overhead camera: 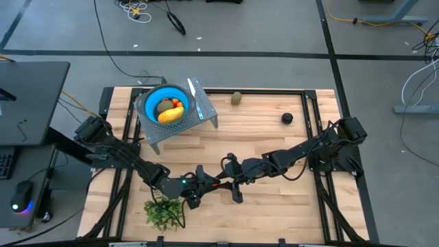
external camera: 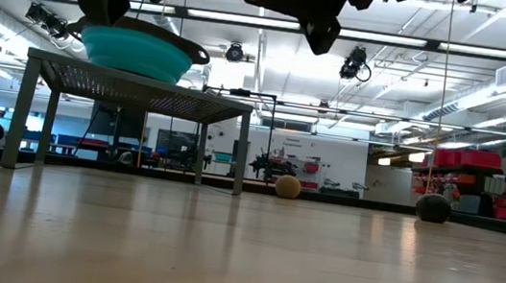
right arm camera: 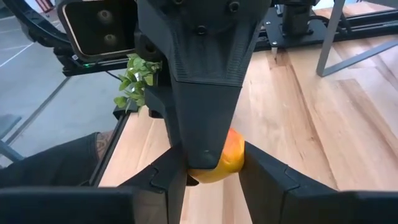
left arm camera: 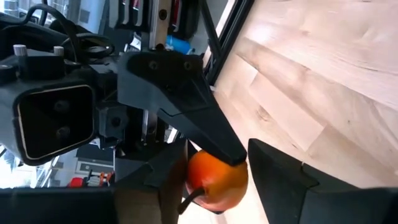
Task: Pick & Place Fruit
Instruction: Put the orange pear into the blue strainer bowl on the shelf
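A small orange toy fruit (overhead camera: 218,182) sits between both grippers above the table's middle, toward its near edge. My left gripper (overhead camera: 204,185) reaches it from the left and my right gripper (overhead camera: 230,180) from the right, the left still closing on it. In the low view both grippers stand high above the tabletop. A round blue bowl (overhead camera: 164,103) on a grey metal stand holds a yellow-orange piece (overhead camera: 170,114), an olive-brown oval and tiny orange ones. Another olive-brown oval (overhead camera: 236,98) and a dark ball (overhead camera: 287,118) rest on the table near its far edge. My left gripper (left arm camera: 214,171) is closing its two fingers on the orange fruit (left arm camera: 214,180), coming roughly level from the table's left. The fruit is lifted clear of the table. My right gripper's finger (left arm camera: 199,118) lies over part of the fruit. My right gripper (right arm camera: 214,168) pinches the same fruit's sides (right arm camera: 233,155) between its two fingers (right arm camera: 267,177), coming from the table's right. My left gripper's finger (right arm camera: 205,93) covers the fruit's middle, so only its lower edge and one side show.
A green leafy sprig (overhead camera: 163,213) lies at the table's near edge, below my left gripper. The metal stand's legs (external camera: 242,150) stand on the far left of the table. Black rails frame the tabletop. A desk with a mouse stands off the table's left side.
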Robot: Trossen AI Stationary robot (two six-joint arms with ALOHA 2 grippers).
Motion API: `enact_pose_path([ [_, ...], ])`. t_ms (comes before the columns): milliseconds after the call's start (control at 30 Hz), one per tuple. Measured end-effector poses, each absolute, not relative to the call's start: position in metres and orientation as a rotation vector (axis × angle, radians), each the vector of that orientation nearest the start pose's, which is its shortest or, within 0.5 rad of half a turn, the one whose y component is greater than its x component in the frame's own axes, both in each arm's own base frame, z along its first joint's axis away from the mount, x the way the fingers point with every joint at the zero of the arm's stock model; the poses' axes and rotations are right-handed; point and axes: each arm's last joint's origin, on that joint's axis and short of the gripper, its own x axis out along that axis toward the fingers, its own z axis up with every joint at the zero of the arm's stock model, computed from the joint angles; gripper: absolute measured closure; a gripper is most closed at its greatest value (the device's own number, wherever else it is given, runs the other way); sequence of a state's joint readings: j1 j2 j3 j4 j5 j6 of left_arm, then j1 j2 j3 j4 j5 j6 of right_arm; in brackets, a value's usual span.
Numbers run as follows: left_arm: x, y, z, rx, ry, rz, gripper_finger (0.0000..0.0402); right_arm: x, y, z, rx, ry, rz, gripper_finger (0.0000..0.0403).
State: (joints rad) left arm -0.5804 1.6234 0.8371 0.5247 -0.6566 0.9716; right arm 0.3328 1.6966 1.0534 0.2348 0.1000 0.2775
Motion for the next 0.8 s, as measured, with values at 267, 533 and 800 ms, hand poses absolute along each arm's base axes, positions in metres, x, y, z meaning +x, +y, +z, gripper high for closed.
enact_pose_path([
  [267, 0.291, -0.17, 0.213, 1.119, 0.242, -0.021, 0.0255, 0.354, 0.119, 0.228, 0.178, 0.427, 0.169, 0.0265],
  [533, 0.291, -0.17, 0.212, 1.124, 0.253, -0.007, 0.0271, 0.355, 0.115, 0.228, 0.181, 0.43, 0.165, 0.0262],
  [800, 0.284, -0.18, 0.213, 1.068, 0.244, 0.005, 0.0275, 0.354, 0.115, 0.232, 0.158, 0.412, 0.17, 0.0213],
])
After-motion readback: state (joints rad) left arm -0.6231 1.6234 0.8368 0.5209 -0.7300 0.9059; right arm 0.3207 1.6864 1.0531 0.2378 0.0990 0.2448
